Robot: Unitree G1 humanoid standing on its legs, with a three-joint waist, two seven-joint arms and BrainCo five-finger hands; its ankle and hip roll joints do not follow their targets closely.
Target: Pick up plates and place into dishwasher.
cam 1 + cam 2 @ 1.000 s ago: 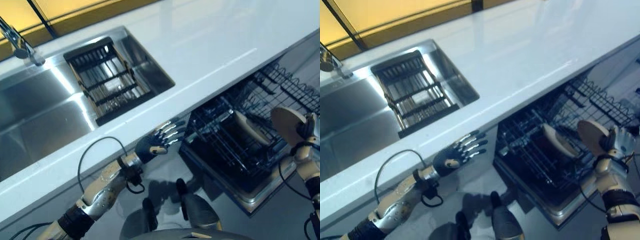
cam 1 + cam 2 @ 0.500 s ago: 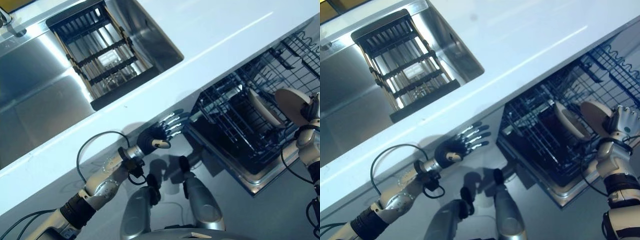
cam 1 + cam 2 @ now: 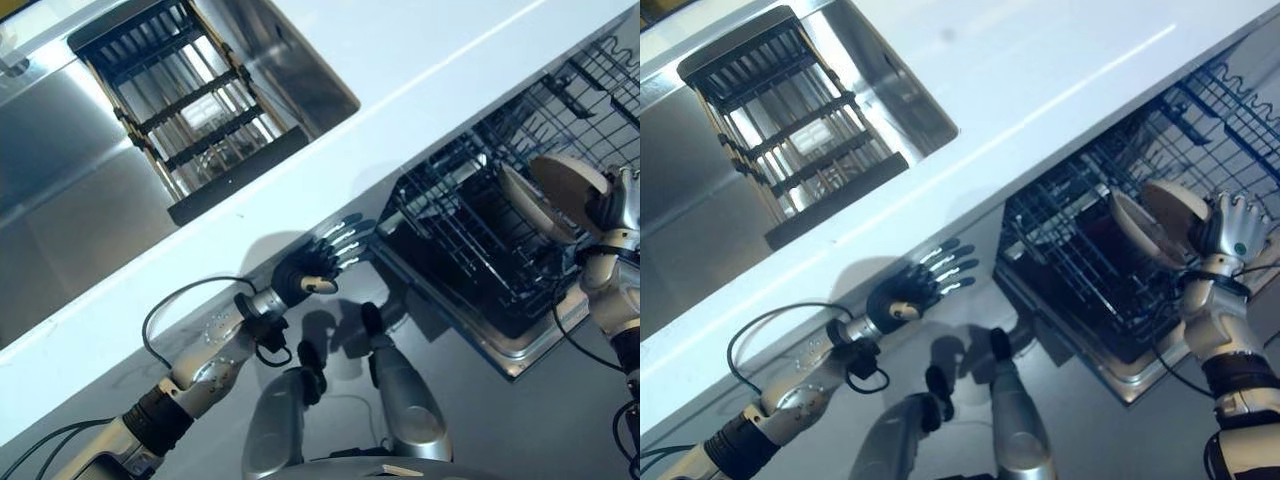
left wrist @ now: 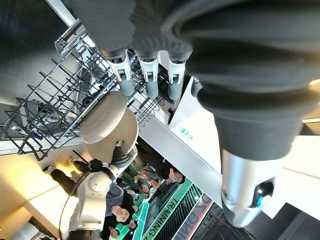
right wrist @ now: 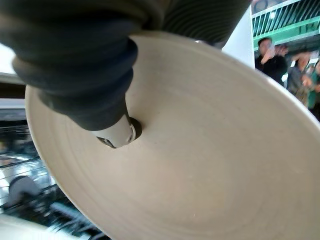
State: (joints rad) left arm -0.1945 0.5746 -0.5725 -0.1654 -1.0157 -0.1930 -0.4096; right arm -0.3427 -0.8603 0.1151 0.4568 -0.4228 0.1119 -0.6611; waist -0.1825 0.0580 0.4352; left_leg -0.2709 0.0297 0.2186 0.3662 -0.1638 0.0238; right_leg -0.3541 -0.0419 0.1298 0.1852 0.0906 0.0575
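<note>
Plate (image 3: 568, 183) pinched in right hand (image 3: 1228, 228) over dishwasher rack (image 3: 470, 240), left hand (image 3: 318, 265) spread, second plate (image 3: 525, 205) partly hidden.

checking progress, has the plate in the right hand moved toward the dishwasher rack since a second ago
Yes. The plate in the right hand has closed in on the plate already standing in the rack, now nearly against it.

Kitchen mock-up in a hall. White counter (image 3: 420, 50), steel sink (image 3: 60, 190) with rack (image 3: 190, 120) far left, open dishwasher (image 3: 490, 250) right; onlookers (image 5: 295, 65) stand beyond.
</note>
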